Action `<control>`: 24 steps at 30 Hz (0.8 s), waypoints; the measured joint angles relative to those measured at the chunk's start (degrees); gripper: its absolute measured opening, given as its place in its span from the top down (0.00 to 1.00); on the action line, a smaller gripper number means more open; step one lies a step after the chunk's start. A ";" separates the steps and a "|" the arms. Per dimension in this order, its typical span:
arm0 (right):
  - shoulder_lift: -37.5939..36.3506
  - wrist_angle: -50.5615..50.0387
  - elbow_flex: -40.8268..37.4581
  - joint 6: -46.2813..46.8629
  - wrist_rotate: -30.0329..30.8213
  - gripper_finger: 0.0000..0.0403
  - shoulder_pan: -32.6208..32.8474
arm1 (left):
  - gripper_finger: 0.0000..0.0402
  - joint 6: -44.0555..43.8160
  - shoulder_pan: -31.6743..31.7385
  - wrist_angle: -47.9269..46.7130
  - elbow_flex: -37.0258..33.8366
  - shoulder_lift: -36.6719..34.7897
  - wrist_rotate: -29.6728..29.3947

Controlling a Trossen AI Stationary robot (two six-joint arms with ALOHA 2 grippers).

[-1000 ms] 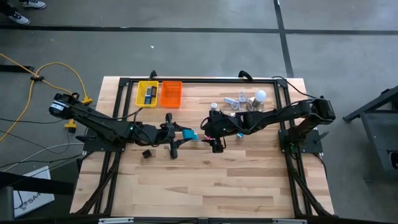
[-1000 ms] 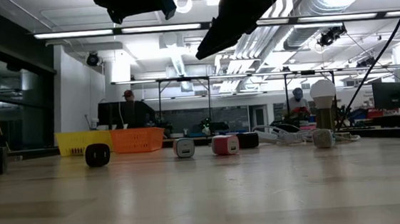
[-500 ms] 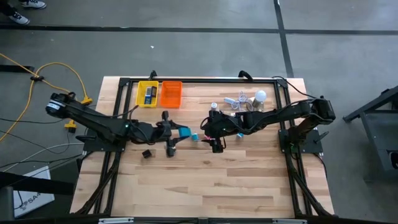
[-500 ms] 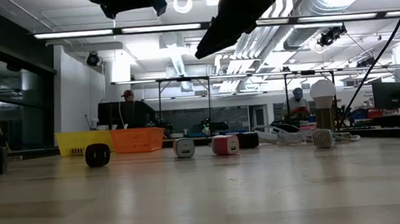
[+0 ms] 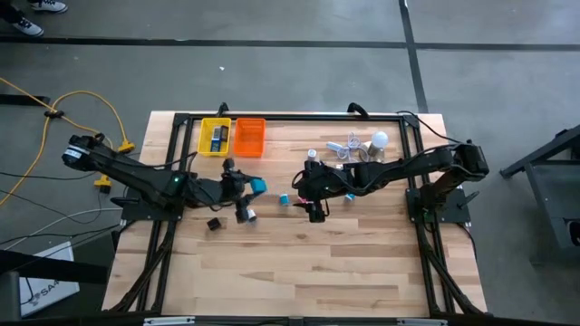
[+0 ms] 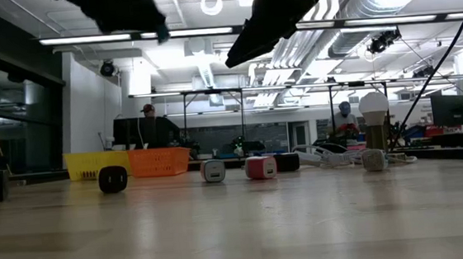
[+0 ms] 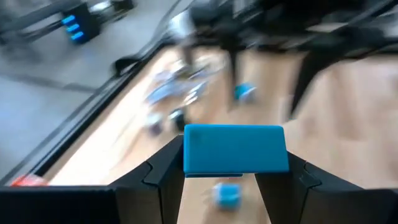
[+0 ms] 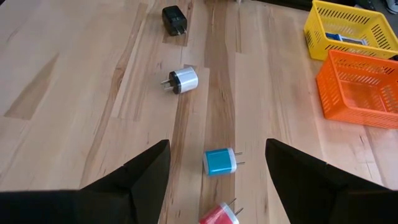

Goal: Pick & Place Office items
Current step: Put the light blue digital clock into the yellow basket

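Our left gripper (image 5: pixel 256 186) pinches a blue block (image 7: pixel 235 148); we should carry it level to the yellow basket (image 5: pixel 216 137), upper left. Right gripper (image 5: pixel 313 208) waits spread.

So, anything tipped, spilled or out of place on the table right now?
Nothing stands out. The left gripper holds a blue rectangular block squarely, above the table. The small plug adapters lie loose on the wooden tabletop; the orange plastic basket and yellow plastic basket sit upright.
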 joint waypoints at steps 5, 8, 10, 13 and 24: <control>0.00 0.35 0.00 0.01 0.02 0.38 -0.01 | 0.59 -7.59 0.07 -11.24 0.00 -2.67 -9.50; 0.00 0.33 0.00 0.01 0.02 0.38 -0.02 | 0.59 -12.14 0.22 -19.19 0.00 -4.89 -11.29; 0.00 0.37 0.00 0.00 0.02 0.38 -0.02 | 0.59 -14.82 0.98 -23.67 0.00 -6.25 -11.32; 0.00 0.43 0.00 0.00 0.02 0.38 0.00 | 0.59 -18.88 3.48 -29.55 0.00 -8.17 -11.35; 0.00 1.14 0.00 0.00 0.04 0.38 0.00 | 0.59 -19.95 21.28 -36.02 0.00 -12.16 -4.20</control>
